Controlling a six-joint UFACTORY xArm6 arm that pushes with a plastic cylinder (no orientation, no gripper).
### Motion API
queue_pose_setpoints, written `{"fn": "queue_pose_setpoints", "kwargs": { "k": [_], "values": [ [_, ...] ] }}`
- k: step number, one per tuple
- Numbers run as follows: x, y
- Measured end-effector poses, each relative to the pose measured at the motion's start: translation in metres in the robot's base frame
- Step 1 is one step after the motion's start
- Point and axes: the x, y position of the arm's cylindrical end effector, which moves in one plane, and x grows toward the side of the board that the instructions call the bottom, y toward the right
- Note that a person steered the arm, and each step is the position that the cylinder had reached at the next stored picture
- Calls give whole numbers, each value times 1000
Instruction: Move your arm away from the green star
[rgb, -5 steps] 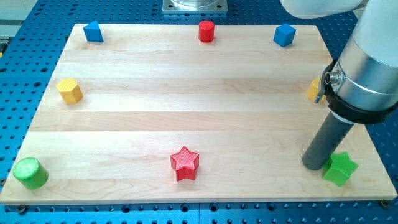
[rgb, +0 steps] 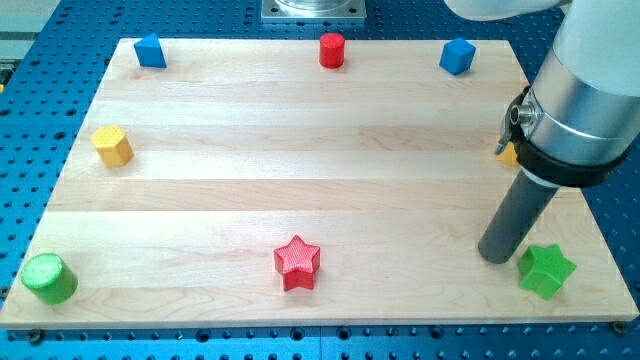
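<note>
The green star (rgb: 546, 270) lies near the board's bottom right corner. My tip (rgb: 496, 257) rests on the board just to the star's left and slightly above it, with a narrow gap between them. The dark rod rises from there up to the silver arm body (rgb: 580, 110) at the view's right.
A red star (rgb: 297, 262) lies at bottom centre and a green cylinder (rgb: 48, 278) at bottom left. A yellow block (rgb: 112, 146) sits at the left edge. A blue block (rgb: 150, 51), a red cylinder (rgb: 332, 50) and a blue cube (rgb: 457, 56) line the top. A yellow block (rgb: 508, 152) peeks out behind the arm.
My tip has slid a little to the left and up, away from the green star, opening a small gap. The blocks have not moved.
</note>
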Motion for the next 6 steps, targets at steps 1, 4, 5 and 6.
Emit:
{"fn": "queue_pose_setpoints", "kwargs": {
  "k": [1, 4, 5, 6],
  "values": [
    [0, 3],
    [-12, 16],
    [-12, 21],
    [-12, 21]
  ]
}}
